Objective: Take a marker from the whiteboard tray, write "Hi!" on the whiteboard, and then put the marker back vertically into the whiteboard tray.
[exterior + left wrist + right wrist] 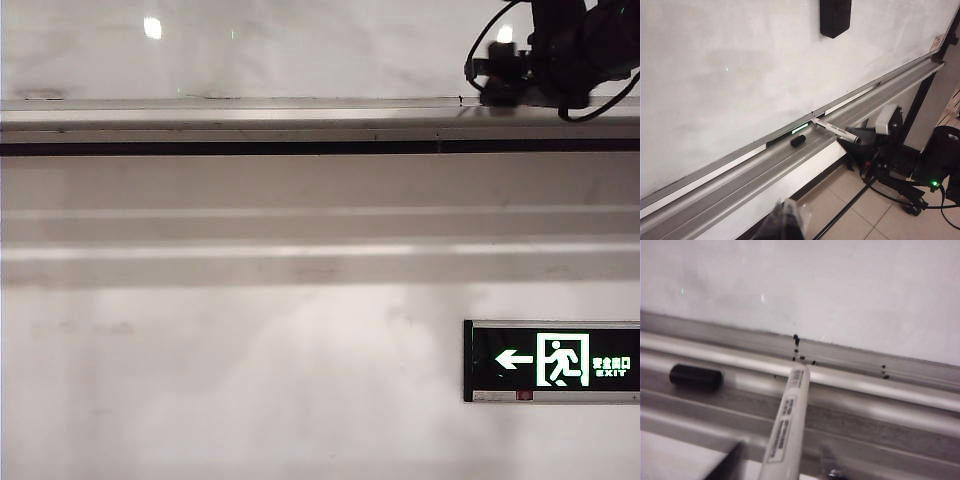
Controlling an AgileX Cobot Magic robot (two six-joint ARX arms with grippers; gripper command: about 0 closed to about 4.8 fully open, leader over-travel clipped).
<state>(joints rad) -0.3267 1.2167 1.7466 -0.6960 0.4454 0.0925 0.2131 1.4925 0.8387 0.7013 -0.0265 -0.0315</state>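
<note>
Showing the right pincer [866, 136] reaching in level from the front of the whiteboard tray [890, 405], with its jaws set either side of the marker [790, 420]. The jaws stand narrow about the barrel. One dark finger [727, 462] shows just beside the barrel, but it does not clamp the barrel yet.

The marker lies slantwise across the tray. Its far end rests against a raised rib, and its near end overhangs the front lip at the pincer. This placement probably gives the jaws free access around the barrel.

A short black cylinder [695, 376], seemingly a cap, lies on its side in the tray channel, apart from the marker.

The left pincer [787, 220] is held high and well apart from the marker. It appears only as a dark blur, but it is shut.

Materials:
- **Marker:** a smooth, round white barrel bearing a printed label.
- **Tray:** ribbed, dull silver metal extrusion with dark specks [797, 347] clustered near its back wall.
- **Whiteboard [840, 290]:** glossy, flat and faintly smudged, with no writing visible on it.

A black rectangular block [835, 17] clings to the board higher up.
</note>
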